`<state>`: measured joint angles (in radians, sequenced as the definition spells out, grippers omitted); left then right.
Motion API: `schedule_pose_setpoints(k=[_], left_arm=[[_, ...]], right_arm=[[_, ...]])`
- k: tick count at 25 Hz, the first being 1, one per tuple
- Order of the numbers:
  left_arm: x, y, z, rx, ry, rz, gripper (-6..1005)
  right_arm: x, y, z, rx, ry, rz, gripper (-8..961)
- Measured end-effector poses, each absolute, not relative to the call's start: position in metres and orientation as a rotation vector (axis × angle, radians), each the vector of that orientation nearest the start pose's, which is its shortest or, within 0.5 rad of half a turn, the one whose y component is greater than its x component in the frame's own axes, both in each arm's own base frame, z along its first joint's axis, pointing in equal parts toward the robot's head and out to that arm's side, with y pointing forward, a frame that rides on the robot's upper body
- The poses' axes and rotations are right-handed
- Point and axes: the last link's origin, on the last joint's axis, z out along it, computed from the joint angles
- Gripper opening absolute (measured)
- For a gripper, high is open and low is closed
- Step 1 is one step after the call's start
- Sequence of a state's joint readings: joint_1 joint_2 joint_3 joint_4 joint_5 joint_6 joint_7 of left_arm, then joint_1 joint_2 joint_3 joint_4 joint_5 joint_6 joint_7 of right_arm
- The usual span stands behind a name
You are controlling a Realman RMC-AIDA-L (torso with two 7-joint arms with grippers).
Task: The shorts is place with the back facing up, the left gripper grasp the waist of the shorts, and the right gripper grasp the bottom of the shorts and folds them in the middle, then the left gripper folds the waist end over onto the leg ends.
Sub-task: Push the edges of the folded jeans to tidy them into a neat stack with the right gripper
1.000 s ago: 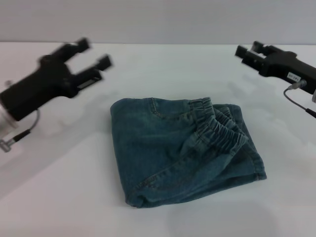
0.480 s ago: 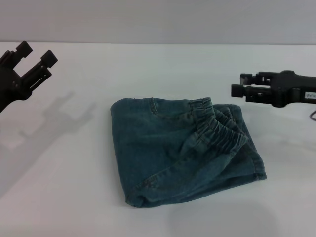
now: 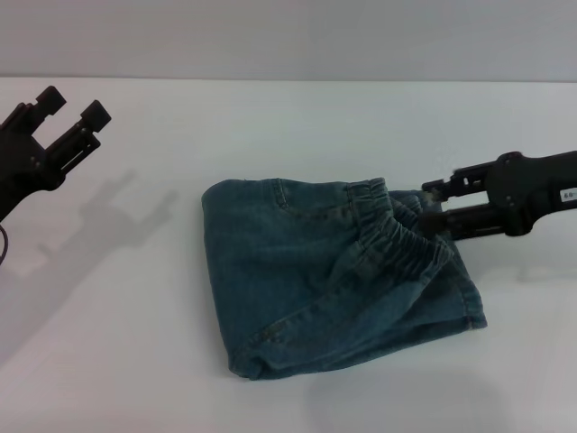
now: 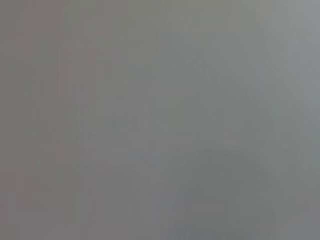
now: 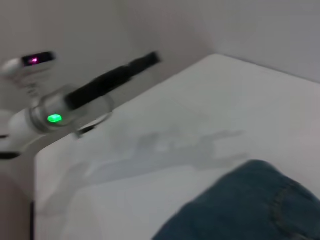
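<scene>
Now the right gripper (image 3: 431, 204) hovers well above the shorts (image 3: 334, 280); no writing legible.

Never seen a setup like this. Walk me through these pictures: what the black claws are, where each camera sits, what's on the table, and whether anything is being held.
This is a two-armed robot at a white table. The wide picture comes from a camera on its head, looking down. The other two come from cameras on its wrists.

On the table lie folded denim shorts, with the gathered elastic waist on top.

The black claws are its grippers. The left gripper is open and raised off to the side, holding nothing. The right gripper is part open in the air, high above the shorts; it has not closed on the cloth.

The left wrist picture shows only blank grey. The right wrist picture shows a corner of the shorts and the left arm farther off.
</scene>
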<state>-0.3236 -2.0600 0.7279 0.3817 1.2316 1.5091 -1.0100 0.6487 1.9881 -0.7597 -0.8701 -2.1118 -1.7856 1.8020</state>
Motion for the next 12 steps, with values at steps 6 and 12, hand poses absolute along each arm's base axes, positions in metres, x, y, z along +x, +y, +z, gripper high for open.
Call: schedule_pose_setpoints(k=[6,12], left_arm=[[-0.314,0.299,0.034,-1.967,-0.635,-1.163,827],[-0.314,0.299,0.034,-1.962,-0.638,-1.164,827]], right_arm=[[0.190,0.343,0.022,-3.147,0.695,0.406,595],[0.164,0.330,-0.027,-3.341,0.621,0.186,592]])
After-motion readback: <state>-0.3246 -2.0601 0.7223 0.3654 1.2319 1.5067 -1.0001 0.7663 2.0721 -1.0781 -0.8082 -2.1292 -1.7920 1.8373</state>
